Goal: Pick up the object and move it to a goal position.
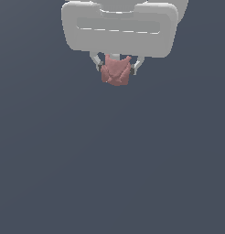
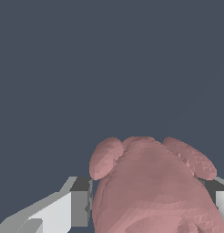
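Exterior view shows the white gripper point(image 1: 116, 68) with its fingers point(image 1: 97, 64) clamped around the pinkish-red object point(image 1: 116, 71) just below its body.

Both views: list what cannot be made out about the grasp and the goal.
- Goal position: no marker in either view.
- Arm above the gripper: cut off by the exterior view's top edge.
- Pinkish-red blob: its lower part is cut off by the wrist view's edge.
- Right finger pad: partly hidden by the blob in the wrist view.
- Supporting surface: only flat grey background, so the blob's height cannot be told.
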